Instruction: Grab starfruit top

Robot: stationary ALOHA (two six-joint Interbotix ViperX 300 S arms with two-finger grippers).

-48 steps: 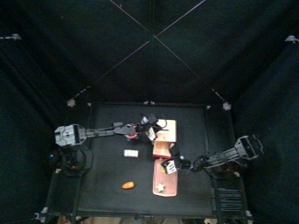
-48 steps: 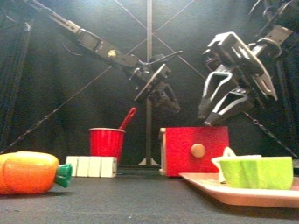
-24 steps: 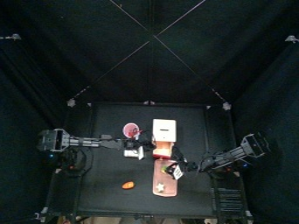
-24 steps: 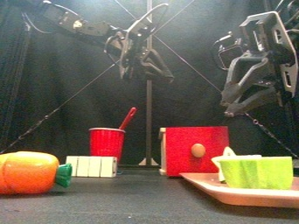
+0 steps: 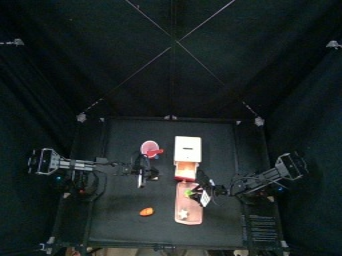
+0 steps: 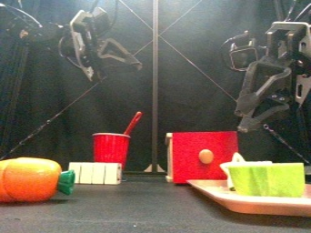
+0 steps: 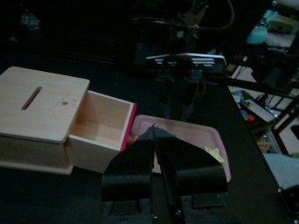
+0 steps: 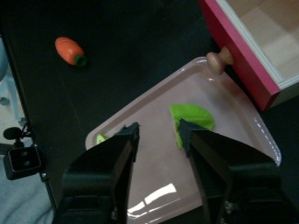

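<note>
One pink tray (image 8: 187,149) holds two green starfruit pieces (image 8: 191,118); right gripper (image 8: 160,140) hovers above it, jaws apart, empty. Left gripper (image 7: 167,156) jaws: together. One carrot (image 8: 70,50) beside tray.

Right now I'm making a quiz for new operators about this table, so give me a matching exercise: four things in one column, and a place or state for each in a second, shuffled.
Things:
1. red cup
2. carrot
3. starfruit pieces
4. right gripper

Places or states:
A. lying on the pink tray
B. held above the tray, open
C. at the table's front left, on its side
D. standing behind the white block, a red spoon in it

Pairs: 1-D, 2-C, 3-A, 4-B
</note>
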